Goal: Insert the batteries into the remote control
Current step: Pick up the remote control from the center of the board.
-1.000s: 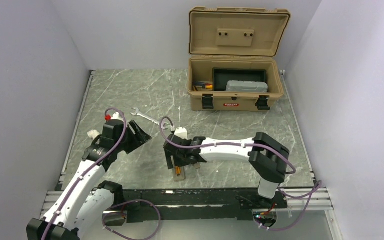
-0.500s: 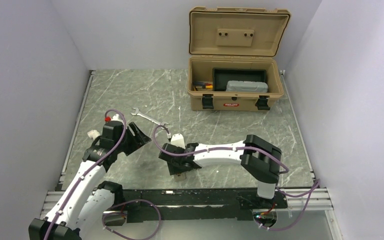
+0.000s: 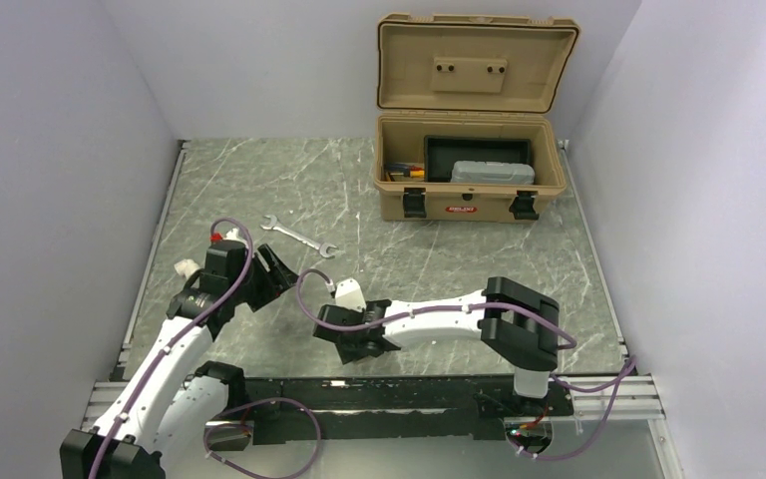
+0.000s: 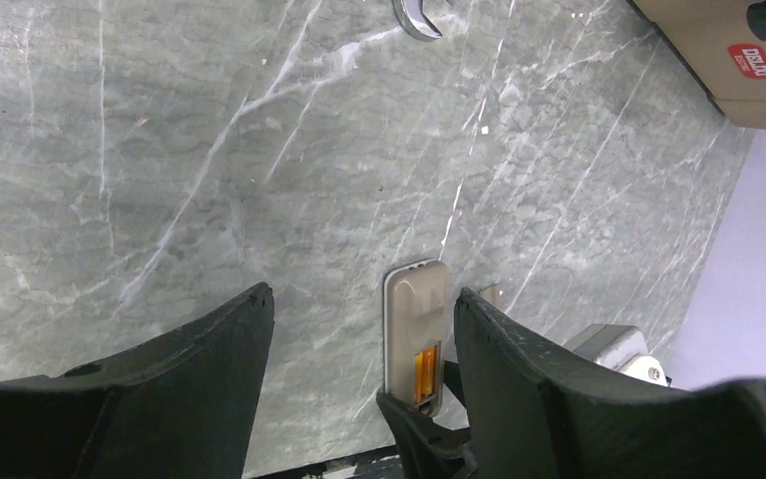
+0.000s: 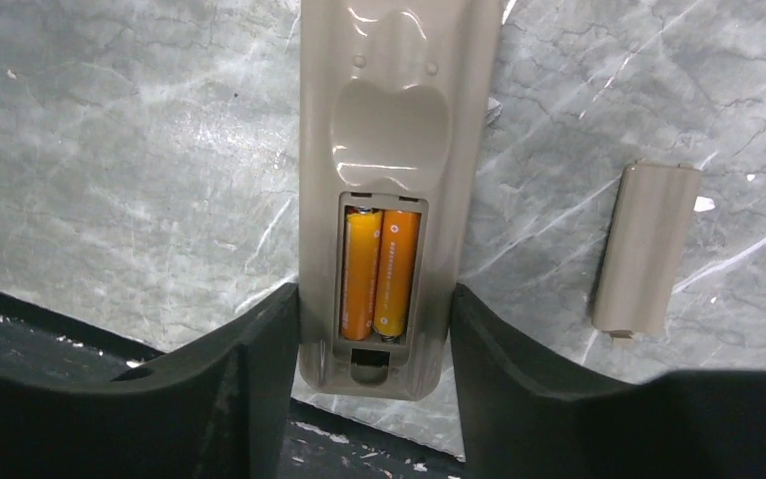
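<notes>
Remote [image 5: 389, 130] lies back-up on the table [image 5: 110, 150], battery bay open. Both batteries [image 5: 379, 271] sit side by side in the bay. Right gripper [image 5: 372, 309] is clamped on the remote, one finger pressed to each long side at the bay end. The loose cover [image 5: 646, 249] lies just beside the remote, not touching it. Left gripper [image 4: 361, 297] hovers near the remote with its fingers apart and nothing between them.

Loading looks done, so this grip probably steadies or shifts the remote. To do it well, hold only the side walls, keep the remote flat with the bay up so the batteries don't roll out, and leave the bay unblocked for the cover.

Versus a second ago: the remote was in plain view from above with orange showing, and now the right gripper has come over it and hides it. The right arm has swung clear of the wrench [image 3: 299, 236] and down to the remote. The left arm has barely moved.
</notes>
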Available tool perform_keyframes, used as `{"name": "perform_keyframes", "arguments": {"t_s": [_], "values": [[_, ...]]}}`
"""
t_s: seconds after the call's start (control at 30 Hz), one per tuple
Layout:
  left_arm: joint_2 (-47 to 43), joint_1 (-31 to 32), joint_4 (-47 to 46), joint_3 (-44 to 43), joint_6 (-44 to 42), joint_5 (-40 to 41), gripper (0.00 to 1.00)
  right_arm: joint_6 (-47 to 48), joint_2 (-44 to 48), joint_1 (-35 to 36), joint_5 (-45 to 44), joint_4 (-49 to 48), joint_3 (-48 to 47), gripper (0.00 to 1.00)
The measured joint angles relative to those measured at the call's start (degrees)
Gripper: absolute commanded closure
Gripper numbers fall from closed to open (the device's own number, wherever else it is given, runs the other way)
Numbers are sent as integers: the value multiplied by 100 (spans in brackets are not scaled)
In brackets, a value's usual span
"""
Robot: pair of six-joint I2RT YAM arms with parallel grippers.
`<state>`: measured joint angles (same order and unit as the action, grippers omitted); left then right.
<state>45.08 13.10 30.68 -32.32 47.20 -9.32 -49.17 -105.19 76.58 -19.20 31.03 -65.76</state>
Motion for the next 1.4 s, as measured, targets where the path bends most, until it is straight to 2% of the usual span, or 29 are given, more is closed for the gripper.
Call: {"name": "perform_keyframes", "arguments": {"t_s": [0.17, 0.37, 0.57, 0.7, 0.8, 1.1, 1.4], "values": [[33, -9, 0, 0, 0, -22, 30, 26, 20, 24, -31, -24, 46, 74], [57, -24, 2, 0, 0, -55, 29, 140, 212, 35, -24, -146, 260, 88], [39, -28, -136, -17, 9, -358, 19, 658, 1128, -4, 201, -203, 737, 99], [-122, -28, -409, -17, 118, -699, 6, 1049, 1998, -127, 463, -402, 726, 100], [-328, -28, -785, -17, 356, -1019, 2, 1318, 2514, -369, 833, -533, 684, 100], [-595, 153, -1742, -15, 1139, -1543, 1, 1714, 2883, -883, 1598, -533, 592, 100], [-267, 1231, -2083, 13, 1508, -1357, 3, 1816, 3095, -953, 1692, -411, 459, 100]]}}
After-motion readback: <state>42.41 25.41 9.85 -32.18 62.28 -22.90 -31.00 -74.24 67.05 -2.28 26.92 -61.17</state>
